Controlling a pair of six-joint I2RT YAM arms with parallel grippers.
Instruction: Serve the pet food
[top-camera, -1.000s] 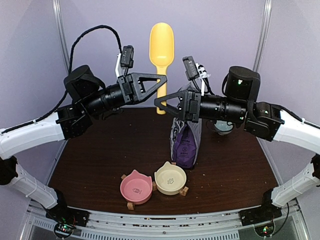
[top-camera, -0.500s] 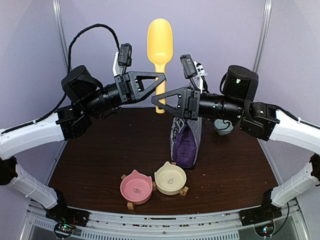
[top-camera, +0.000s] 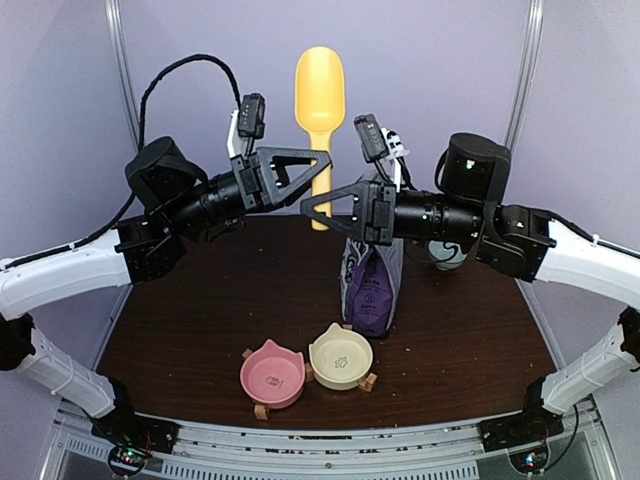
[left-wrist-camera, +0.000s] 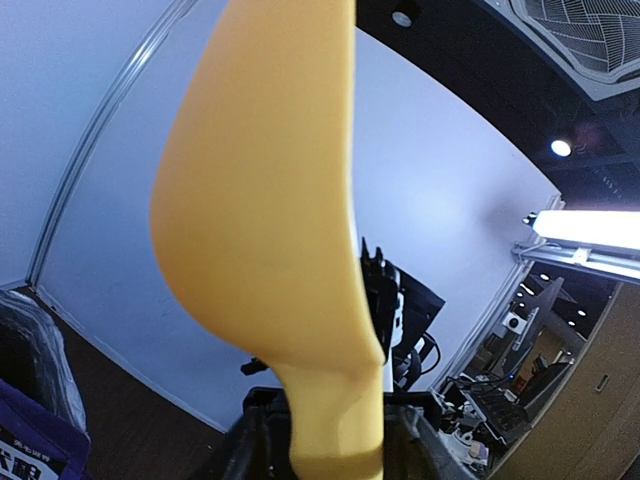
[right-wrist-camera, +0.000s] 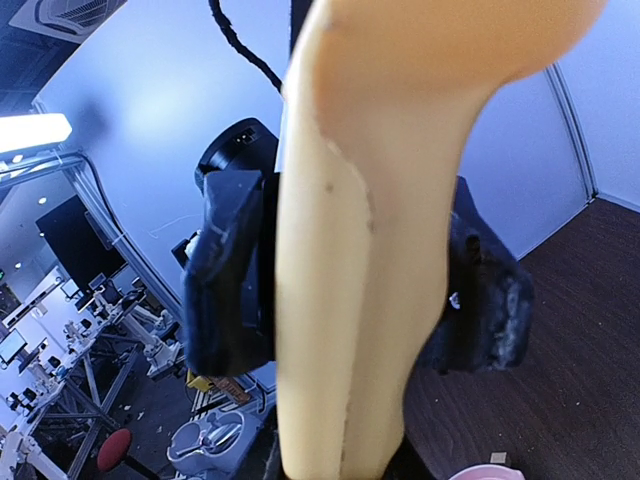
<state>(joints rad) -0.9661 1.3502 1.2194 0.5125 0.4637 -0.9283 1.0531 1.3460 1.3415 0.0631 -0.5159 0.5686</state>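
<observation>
Left claw and right claw both flank the yellow scoop at its handle, though I cannot tell which grips; kibble, unseen, presumably inside the purple bag right of centre, is loose and light: scoop, never pinch.

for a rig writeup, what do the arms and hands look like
The left arm and right arm have white lower links and bulky black joints. The left hand and right hand have black triangular open-frame fingers, each topped by a black camera. A black braided cable loops off the left arm.
</observation>
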